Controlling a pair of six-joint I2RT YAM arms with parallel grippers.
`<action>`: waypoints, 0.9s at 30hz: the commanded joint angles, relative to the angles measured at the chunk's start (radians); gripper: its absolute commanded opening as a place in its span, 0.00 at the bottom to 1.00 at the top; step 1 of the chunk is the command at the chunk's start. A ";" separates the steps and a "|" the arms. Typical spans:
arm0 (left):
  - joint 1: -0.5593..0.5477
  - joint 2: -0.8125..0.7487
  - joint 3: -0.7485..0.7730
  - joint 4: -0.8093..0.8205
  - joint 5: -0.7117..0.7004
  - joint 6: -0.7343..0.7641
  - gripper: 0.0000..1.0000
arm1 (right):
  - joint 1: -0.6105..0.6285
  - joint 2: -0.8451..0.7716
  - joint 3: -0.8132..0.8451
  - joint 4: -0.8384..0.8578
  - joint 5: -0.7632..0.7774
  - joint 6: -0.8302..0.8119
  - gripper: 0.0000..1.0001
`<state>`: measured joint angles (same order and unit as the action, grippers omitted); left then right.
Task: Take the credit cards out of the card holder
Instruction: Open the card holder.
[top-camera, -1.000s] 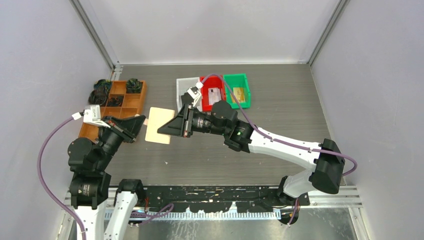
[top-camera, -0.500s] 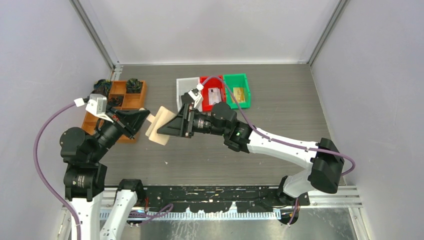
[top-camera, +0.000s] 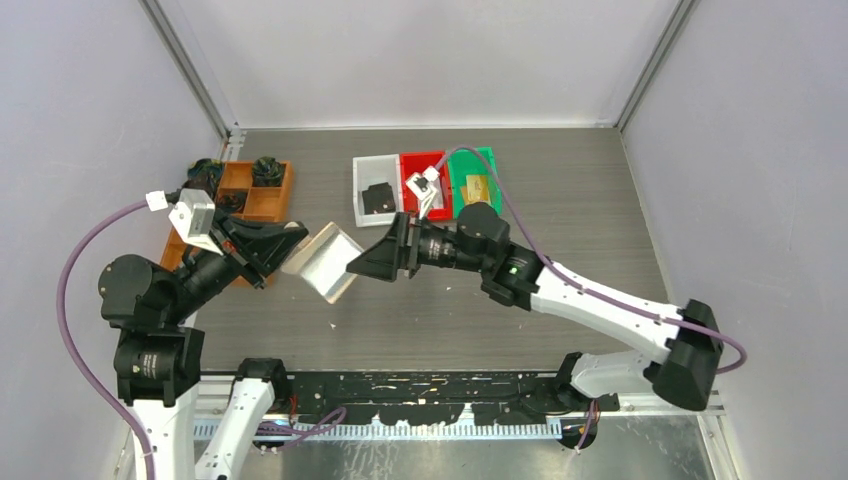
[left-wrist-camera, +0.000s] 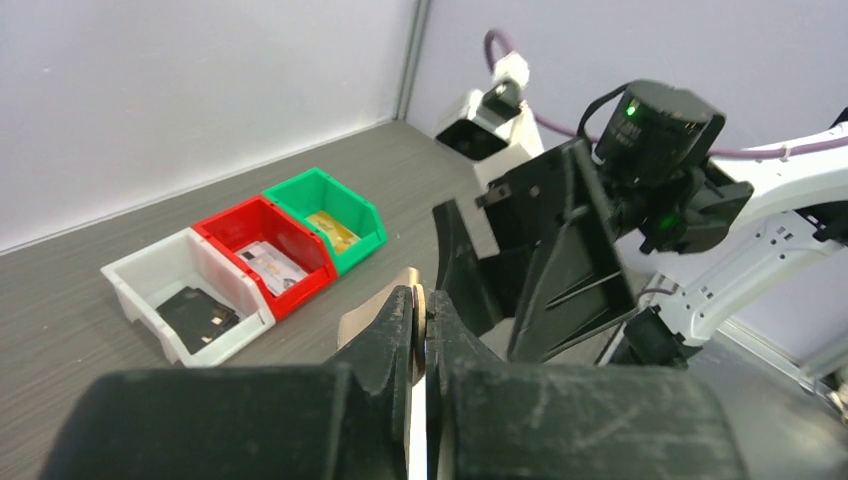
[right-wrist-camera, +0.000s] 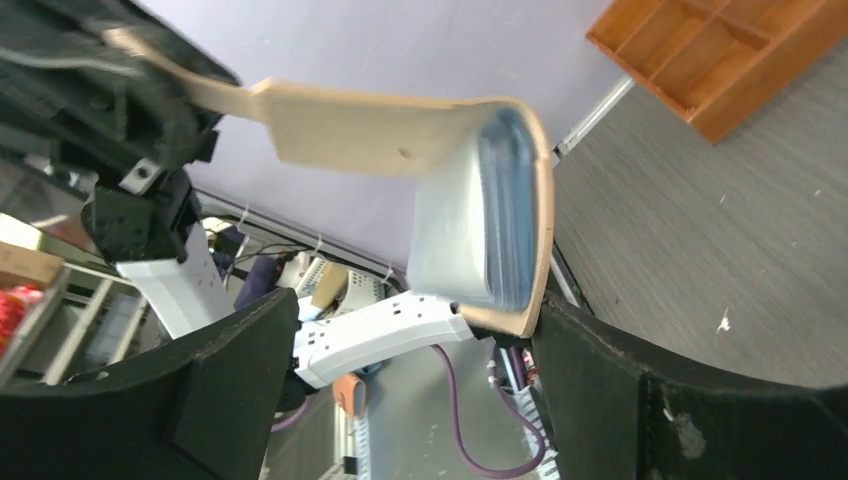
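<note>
Grey wood-grain table is lying under both arms. Above it, the left gripper is clamping one end of the tan card holder, holding it tilted in the air. The clear sleeves are sitting stacked inside it. The right gripper is moving just beside the holder's lower end, jaws wide apart, gripping nothing. Farther back, a white bin, a red bin and a green bin are sitting in a row, with a wooden tray at the left.
</note>
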<state>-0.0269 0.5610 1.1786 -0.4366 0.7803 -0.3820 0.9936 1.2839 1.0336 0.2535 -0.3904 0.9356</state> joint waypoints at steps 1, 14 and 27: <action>-0.002 0.012 0.050 0.055 0.083 -0.015 0.00 | 0.003 -0.125 0.014 -0.053 0.030 -0.214 0.91; -0.002 0.054 0.124 0.063 0.205 -0.144 0.00 | 0.015 -0.166 -0.003 -0.143 0.052 -0.710 0.99; -0.002 0.056 0.128 0.046 0.237 -0.155 0.00 | 0.061 -0.129 0.024 0.112 -0.127 -0.643 0.99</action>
<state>-0.0269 0.6086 1.2633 -0.4381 0.9985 -0.5175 1.0340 1.1526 1.0061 0.1856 -0.4335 0.2642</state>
